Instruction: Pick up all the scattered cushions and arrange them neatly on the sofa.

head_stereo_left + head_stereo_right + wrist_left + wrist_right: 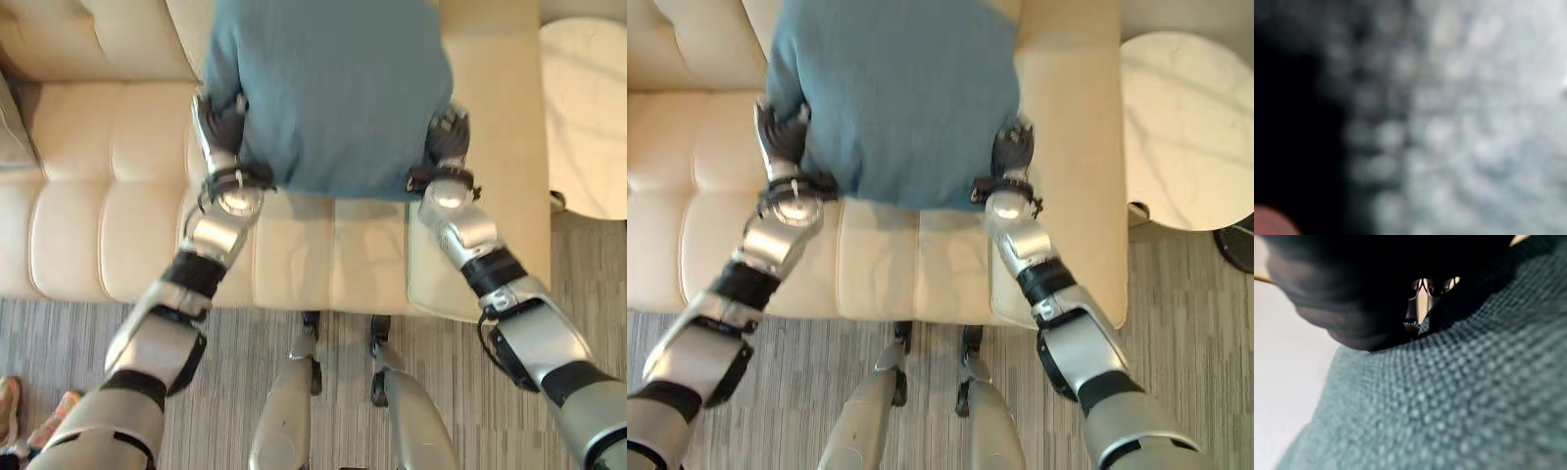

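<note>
A large teal cushion (328, 88) stands over the cream sofa's (108, 206) seat, squeezed between my two hands. My left hand (217, 122) presses flat on its left edge, fingers pointing up along the side. On the opposite edge my right hand (449, 132) does the same. Both hands grip it with fingers laid against the fabric, partly hidden by the cushion. In the right wrist view the cushion's teal weave (1459, 406) lies right under the hand's dark cover (1352, 284). The left wrist view has the cushion's cloth (1474, 122) pressed close.
A round white side table (1185, 127) stands right of the sofa, with a dark base (1239, 245) beside it on the striped grey floor. A person's shoes (10, 406) show at the lower left. A pale cushion edge (12, 132) sits at the sofa's far left.
</note>
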Robot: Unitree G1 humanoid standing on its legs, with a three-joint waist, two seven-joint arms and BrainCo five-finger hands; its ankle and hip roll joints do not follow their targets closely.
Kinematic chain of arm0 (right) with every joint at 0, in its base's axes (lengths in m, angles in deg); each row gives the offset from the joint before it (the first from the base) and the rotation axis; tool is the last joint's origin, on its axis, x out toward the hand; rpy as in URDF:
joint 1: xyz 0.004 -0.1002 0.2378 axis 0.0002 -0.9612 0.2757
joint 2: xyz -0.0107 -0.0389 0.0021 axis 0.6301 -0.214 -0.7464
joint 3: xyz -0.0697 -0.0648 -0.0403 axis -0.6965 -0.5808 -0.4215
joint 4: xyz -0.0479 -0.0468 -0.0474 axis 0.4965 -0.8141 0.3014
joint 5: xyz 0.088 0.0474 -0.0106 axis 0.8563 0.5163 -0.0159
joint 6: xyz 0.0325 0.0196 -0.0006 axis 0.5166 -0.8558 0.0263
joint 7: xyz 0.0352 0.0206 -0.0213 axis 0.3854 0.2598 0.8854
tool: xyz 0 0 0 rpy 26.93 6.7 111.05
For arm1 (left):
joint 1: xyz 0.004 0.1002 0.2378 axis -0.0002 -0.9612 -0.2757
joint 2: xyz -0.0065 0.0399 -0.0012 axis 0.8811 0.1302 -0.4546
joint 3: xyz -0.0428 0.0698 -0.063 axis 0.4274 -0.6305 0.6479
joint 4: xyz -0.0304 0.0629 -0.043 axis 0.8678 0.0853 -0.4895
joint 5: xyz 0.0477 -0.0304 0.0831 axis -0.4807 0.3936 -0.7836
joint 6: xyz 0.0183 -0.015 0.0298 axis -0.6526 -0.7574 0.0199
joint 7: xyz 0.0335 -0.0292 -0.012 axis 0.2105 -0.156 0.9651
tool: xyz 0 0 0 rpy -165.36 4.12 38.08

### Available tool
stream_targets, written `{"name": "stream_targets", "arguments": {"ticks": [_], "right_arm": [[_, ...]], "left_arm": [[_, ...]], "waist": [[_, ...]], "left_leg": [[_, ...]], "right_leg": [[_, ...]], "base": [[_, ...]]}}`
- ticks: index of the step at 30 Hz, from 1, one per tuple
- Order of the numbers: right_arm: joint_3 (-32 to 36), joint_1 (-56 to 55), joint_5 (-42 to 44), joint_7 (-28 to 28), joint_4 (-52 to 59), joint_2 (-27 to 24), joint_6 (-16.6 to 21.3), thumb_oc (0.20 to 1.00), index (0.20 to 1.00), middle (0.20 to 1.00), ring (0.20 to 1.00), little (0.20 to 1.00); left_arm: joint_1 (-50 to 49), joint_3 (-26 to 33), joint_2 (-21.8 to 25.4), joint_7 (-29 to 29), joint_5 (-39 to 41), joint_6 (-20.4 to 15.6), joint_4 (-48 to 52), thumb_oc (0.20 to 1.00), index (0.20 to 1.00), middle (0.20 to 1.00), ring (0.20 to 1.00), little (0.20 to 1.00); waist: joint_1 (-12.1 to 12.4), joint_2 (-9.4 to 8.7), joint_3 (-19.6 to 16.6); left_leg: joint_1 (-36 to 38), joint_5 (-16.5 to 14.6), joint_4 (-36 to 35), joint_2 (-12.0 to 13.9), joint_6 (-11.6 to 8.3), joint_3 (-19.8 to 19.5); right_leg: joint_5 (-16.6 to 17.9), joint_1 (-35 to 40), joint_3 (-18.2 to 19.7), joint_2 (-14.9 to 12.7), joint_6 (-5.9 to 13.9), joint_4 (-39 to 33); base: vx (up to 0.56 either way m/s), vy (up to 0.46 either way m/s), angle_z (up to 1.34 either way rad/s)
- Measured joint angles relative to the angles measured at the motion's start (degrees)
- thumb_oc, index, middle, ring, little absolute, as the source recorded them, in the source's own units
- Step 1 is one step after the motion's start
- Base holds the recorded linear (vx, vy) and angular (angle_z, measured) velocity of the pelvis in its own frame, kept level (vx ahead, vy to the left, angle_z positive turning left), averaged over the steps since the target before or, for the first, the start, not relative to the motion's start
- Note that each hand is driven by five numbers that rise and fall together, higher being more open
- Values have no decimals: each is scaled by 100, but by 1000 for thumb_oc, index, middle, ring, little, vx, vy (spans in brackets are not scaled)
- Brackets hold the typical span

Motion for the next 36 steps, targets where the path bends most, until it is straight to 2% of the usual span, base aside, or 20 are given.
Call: {"name": "stream_targets", "arguments": {"ticks": [3,4,5,6,8,12,15,20,22,23,26,27,28,29,31,34,36], "right_arm": [[-312,803,-213,-215,-614,-87,105,200,200,200,200,200],[-458,960,-347,-278,-698,-130,106,642,642,642,642,642],[-619,1029,-547,-343,-736,-149,109,1000,1000,1000,1000,1000],[-826,1143,-772,-365,-917,-204,101,1000,1000,1000,1000,1000],[-1215,1238,-1154,-338,-1248,-320,4,1000,1000,1000,1000,1000],[-1404,1282,-1699,-163,-1606,-368,-113,1000,1000,1000,1000,1000],[-1533,1273,-1772,105,-1964,-293,-157,1000,1000,1000,1000,1000],[-1330,976,-1787,371,-2004,-61,-193,1000,1000,1000,1000,1000],[-987,714,-1720,464,-1993,8,-207,1000,1000,1000,1000,1000],[-571,349,-1602,544,-1809,80,-197,1000,1000,1000,1000,1000],[219,-578,-1182,760,-1353,148,-207,1000,1000,1000,1000,1000],[512,-1042,-1016,867,-1135,135,-203,1000,1000,1000,1000,1000],[648,-1539,-836,1002,-964,154,-215,1000,1000,1000,1000,1000],[1011,-2125,-634,1200,-371,219,-193,1000,1000,1000,1000,1000],[1049,-2668,-350,1477,-289,268,-228,1000,1000,1000,1000,1000],[1192,-4061,-114,2275,268,555,-217,1000,1000,1000,1000,1000],[1173,-4913,-182,2610,253,507,-339,1000,1000,1000,1000,1000]], "left_arm": [[967,-412,81,-93,-244,-7,-891,200,200,200,200,200],[1211,-575,113,-124,-293,39,-1148,636,636,636,636,636],[1349,-619,124,-156,-489,78,-1340,1000,1000,1000,1000,1000],[1492,-707,129,-169,-631,166,-1561,1000,1000,1000,1000,1000],[1775,-1260,238,-155,-1040,408,-1952,1000,1000,1000,1000,1000],[1876,-1261,313,-132,-1567,513,-2257,1000,1000,1000,1000,1000],[1867,-1318,361,78,-1647,516,-2685,1000,1000,1000,1000,1000],[1729,-1435,400,599,-1664,450,-3009,1000,1000,1000,1000,1000],[1464,-1199,501,870,-1437,363,-2947,1000,1000,1000,1000,1000],[949,-525,548,1108,-1017,205,-2727,1000,1000,1000,1000,1000],[-475,862,580,1585,355,-40,-2128,1000,1000,1000,1000,1000],[-1123,1210,565,1802,808,-178,-1783,1000,1000,1000,1000,1000],[-1645,1276,568,1985,1067,-236,-1647,1000,1000,1000,1000,1000],[-2429,1784,485,2144,1270,-319,-957,1000,1000,1000,1000,1000],[-3122,1949,326,2369,1513,-359,-734,1000,1000,1000,1000,1000],[-4832,2464,-143,2802,1840,-471,-110,1000,1000,1000,1000,1000],[-5651,2442,-404,3060,1871,-405,-43,1000,1000,1000,1000,1000]], "waist": [[-4,-10,43],[-3,-6,48],[5,-21,87],[2,-24,193],[7,-23,255],[62,-55,311],[96,-74,329],[52,-153,368],[43,-157,367],[41,-162,362],[-25,-171,297],[-47,-227,233],[-54,-288,68],[-31,-319,26],[-34,-386,-29],[-43,-600,-193],[-70,-699,-543]], "left_leg": [[-578,0,218,-86,-1,-60],[-744,0,286,-119,-1,-111],[-866,1,342,-141,0,-137],[-920,1,422,-156,0,-158],[-1076,1,524,-184,-1,-290],[-1219,1,526,-171,-1,-406],[-1185,1,563,-169,-1,-418],[-806,-6,572,-170,-3,-415],[-535,-36,537,-173,-31,-385],[-170,-67,359,-158,-44,-306],[482,-90,108,-163,-24,-255],[683,-110,28,-160,-9,-188],[727,-129,-11,-156,-5,-140],[920,-145,-87,-155,15,-68],[1249,-148,-253,-163,20,52],[1988,-209,-521,-224,111,355],[2223,-396,-523,-262,99,509]], "right_leg": [[-306,-804,5,-140,9,730],[-380,-1009,10,-181,0,913],[-447,-1175,7,-217,14,1076],[-478,-1229,-1,-240,15,1192],[-564,-1316,-57,-251,12,1261],[-640,-1518,-143,-255,-27,1466],[-643,-1488,-142,-256,-27,1527],[-643,-1098,-131,-255,-27,1519],[-636,-838,-104,-256,-18,1463],[-608,-504,-70,-246,7,1290],[-551,190,-5,-213,122,819],[-513,401,32,-207,144,654],[-464,486,44,-196,139,499],[-321,731,53,-183,183,298],[-139,1133,110,-174,176,-101],[103,1847,345,-160,217,-656],[141,2145,358,-205,249,-913]], "base": [[-8,74,13],[12,-3,13],[29,-6,14],[28,-5,15],[30,20,22],[27,11,11],[0,0,0],[22,59,-1],[63,59,-8],[78,53,-19],[94,77,-20],[92,103,-18],[83,112,-21],[80,123,-20],[34,116,-25],[-38,148,-47],[-106,86,-35]]}}
